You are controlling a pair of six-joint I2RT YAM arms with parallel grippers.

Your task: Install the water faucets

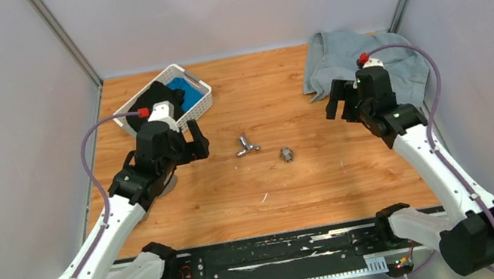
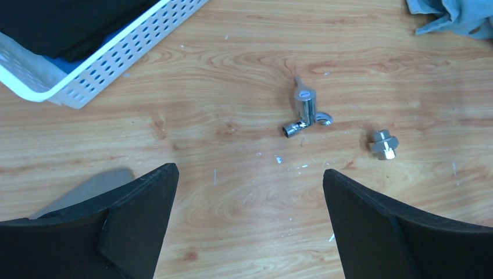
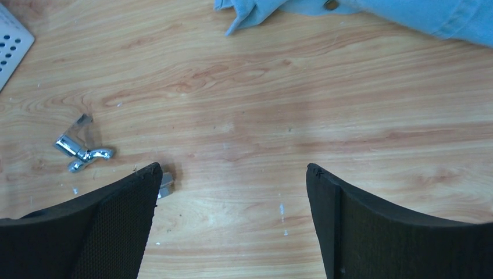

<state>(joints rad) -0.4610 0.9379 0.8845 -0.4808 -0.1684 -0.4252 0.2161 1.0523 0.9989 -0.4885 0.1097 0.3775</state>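
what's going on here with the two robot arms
Nothing is being held yet. The left gripper and right gripper both hover open above the wooden table. The shiny tap and the small grey nut lie apart near the table's middle, not joined. A white basket sits at the back left, a blue-grey cloth at the back right.

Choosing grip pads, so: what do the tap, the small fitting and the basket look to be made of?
The tap looks like chromed or polished metal: mirror-bright, sharp highlights. The fitting seems plain metal, perhaps steel: duller satin grey, faceted like a nut. The basket looks like white moulded plastic: matte, with even rows of slots.
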